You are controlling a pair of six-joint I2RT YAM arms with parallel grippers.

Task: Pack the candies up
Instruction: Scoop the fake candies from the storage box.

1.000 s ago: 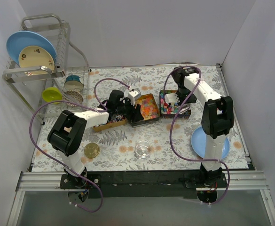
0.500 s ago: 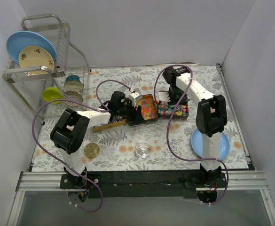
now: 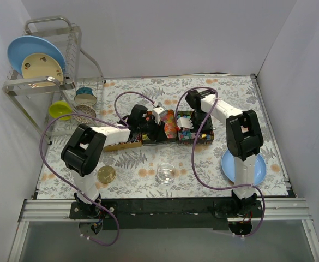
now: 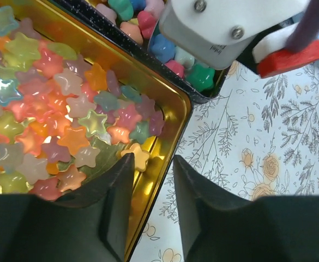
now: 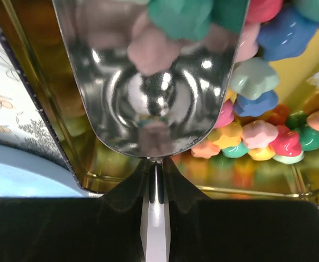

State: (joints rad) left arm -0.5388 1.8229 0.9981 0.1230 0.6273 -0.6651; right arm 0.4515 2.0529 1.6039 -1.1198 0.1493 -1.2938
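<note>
Packing looks barely begun. The star gummies [image 4: 55, 109] fill the gold tin [image 4: 178, 117], and the pastel candies [image 5: 257, 98] lie in the dark tin [image 4: 110, 34] touching its right side. The glass jar [image 3: 166, 173] in front of the gold tin appears empty.

The right end effector [image 5: 155, 166] is clamped on a metal scoop [image 5: 148, 82] sitting low in the dark tin, with a few sweets on it. The left end effector [image 4: 151, 164] straddles the gold tin's wall by the corner beside the dark tin, not yet pinched on it.

Both arms crowd the two tins. The bare tabletop [image 4: 268, 136] in front of them, around the jar, leaves room to carry a scoopful.
</note>
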